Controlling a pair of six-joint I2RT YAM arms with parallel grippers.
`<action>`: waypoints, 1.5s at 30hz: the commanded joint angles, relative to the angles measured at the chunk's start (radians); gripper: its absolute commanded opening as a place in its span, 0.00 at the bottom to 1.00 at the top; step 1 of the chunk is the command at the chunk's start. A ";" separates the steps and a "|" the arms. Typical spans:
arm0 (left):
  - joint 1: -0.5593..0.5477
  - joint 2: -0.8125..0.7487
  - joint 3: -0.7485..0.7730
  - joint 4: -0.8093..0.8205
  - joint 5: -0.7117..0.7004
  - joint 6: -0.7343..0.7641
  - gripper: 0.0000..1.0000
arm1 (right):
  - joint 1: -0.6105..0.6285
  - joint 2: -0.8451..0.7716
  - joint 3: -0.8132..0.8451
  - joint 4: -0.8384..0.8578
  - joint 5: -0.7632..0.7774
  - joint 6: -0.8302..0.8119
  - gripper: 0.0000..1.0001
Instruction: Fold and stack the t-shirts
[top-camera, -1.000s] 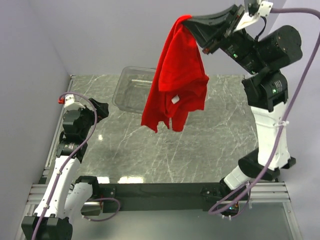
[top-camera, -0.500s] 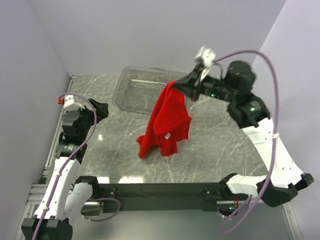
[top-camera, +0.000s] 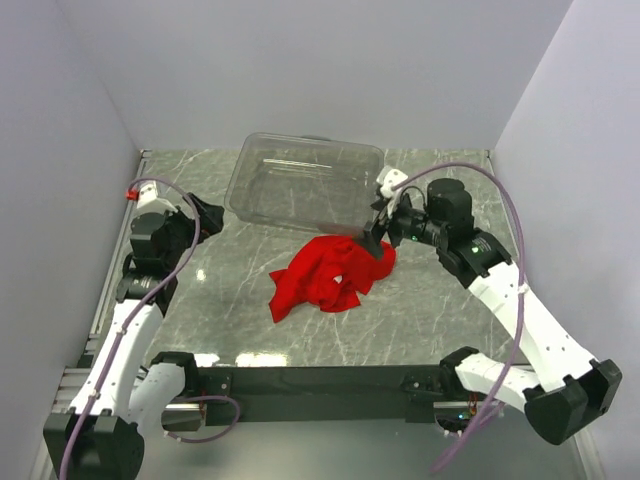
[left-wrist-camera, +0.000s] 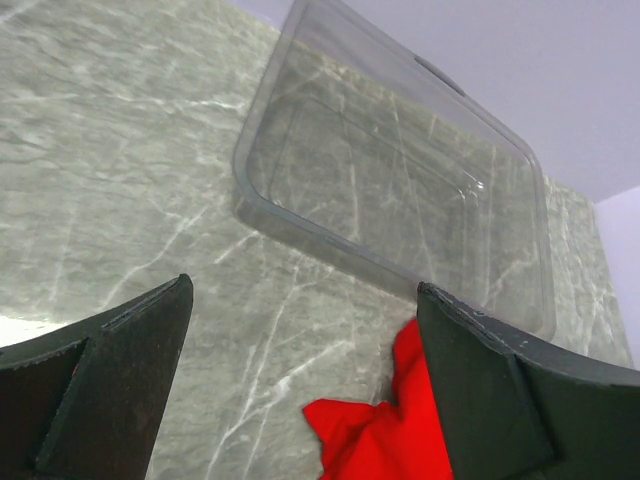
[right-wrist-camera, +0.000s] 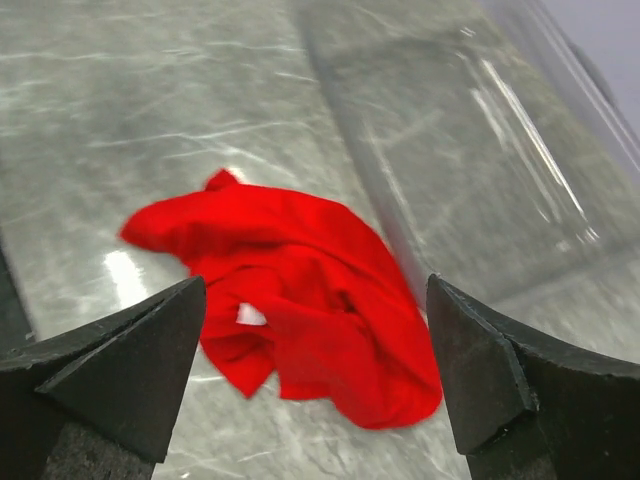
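Mid-table, just on the near side of the clear bin (top-camera: 300, 185), the red t-shirt (top-camera: 330, 277) lies in a crumpled heap on the marble table (top-camera: 440, 310), its white label (right-wrist-camera: 250, 314) showing. The right gripper (top-camera: 374, 239) hangs above its far right edge, jaws spread wide, holding nothing. On the left, the left gripper (top-camera: 205, 218) is open too, well apart from the cloth.
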 joint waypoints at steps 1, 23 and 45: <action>-0.001 0.059 0.056 0.099 0.078 -0.025 1.00 | -0.086 0.022 -0.011 0.112 0.009 0.052 0.96; -0.004 1.057 0.813 -0.232 -0.004 0.217 0.80 | -0.327 0.123 -0.095 0.219 -0.083 0.214 0.95; -0.044 1.431 1.254 -0.419 -0.021 0.422 0.16 | -0.403 0.168 -0.082 0.230 -0.095 0.260 0.95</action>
